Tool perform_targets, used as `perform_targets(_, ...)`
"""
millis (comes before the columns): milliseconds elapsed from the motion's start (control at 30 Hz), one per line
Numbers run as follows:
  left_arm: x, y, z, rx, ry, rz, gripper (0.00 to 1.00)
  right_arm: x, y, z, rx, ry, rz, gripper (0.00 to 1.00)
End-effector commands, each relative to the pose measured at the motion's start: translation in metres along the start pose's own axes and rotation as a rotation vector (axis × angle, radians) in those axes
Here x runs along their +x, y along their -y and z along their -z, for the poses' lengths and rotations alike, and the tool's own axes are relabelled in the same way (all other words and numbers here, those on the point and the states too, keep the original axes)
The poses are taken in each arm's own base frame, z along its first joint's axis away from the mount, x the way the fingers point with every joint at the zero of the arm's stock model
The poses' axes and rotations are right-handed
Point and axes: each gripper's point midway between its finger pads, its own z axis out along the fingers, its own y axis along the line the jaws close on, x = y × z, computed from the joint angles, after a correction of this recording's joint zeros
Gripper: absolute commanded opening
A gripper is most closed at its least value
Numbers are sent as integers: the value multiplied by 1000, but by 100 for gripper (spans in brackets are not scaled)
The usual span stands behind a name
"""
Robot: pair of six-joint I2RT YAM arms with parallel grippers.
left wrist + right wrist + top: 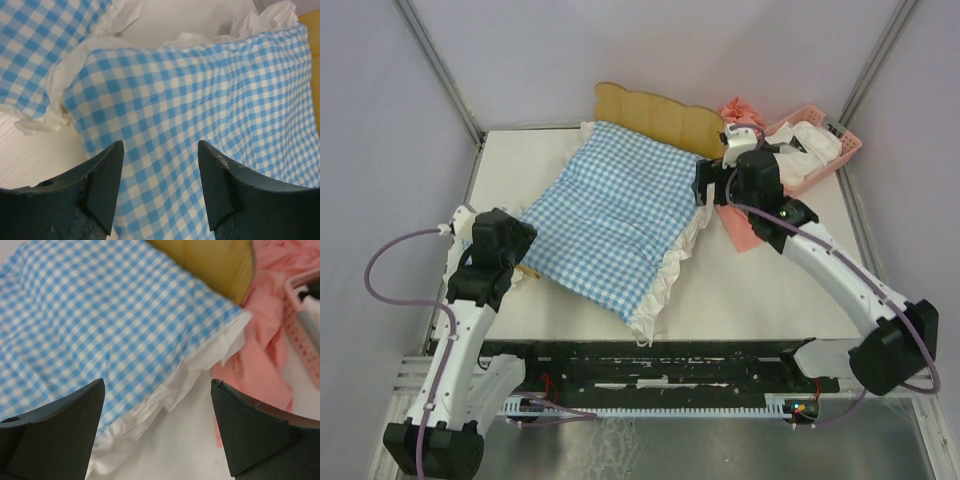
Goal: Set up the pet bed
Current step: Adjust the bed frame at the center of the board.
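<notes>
Since the checked cushion (610, 215) drapes over the pet bed (655, 118), only the wavy headboard shows, at the far side of the tabletop (750, 290), and a small piece of the frame at the near left; the rest of the frame is hidden beneath.

Left claw (160, 150): released, jaws spread above the cushion's near-left corner, nothing between them.

Right claw (157, 385): released too, wide above the frilled right edge by the headboard.

Judgement: stations at opposite corners suit squaring the cushion.

Pink cloth (740, 225) and pink basket (825, 160) lie to the right.
</notes>
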Motion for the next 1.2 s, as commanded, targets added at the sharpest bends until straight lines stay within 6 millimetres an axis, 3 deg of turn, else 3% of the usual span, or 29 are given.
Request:
perform_targets(0, 21, -39, 6, -87, -11, 98, 65, -41, 38, -43, 3, -5, 157, 91)
perform_targets(100, 22, -50, 7, -109, 10, 99, 60, -59, 64, -83, 16, -20, 146, 87)
perform_targets(200, 33, -60, 9, -138, -24, 125, 55, -65, 86, -119, 9, -57, 140, 88)
perform_targets(400, 49, -69, 10, -123, -50, 203, 48, -59, 112, -180, -61, -66, 180, 95)
perform_targets(433, 53, -70, 10, -125, -64, 209, 47, -66, 111, -186, -83, -50, 182, 94)
perform_targets(567, 75, -77, 2, -136, -131, 223, 40, -60, 93, -213, -255, -44, 169, 81)
perform_targets(667, 86, -80, -7, -129, -145, 228, 36, -51, 92, -228, -283, -61, 140, 54)
perform_targets(767, 88, -80, -19, -126, -125, 239, 36, -43, 93, -229, -282, -79, 115, 30)
perform_targets(867, 83, -79, -27, -134, -93, 229, 35, -38, 91, -217, -273, -79, 89, 18)
perform_targets(1000, 75, -71, -34, -118, -66, 213, 35, -22, 97, -192, -200, -100, 41, 10)
perform_targets(1167, 84, -70, -42, -119, -95, 204, 35, -2, 109, -153, -84, -133, -4, 8)
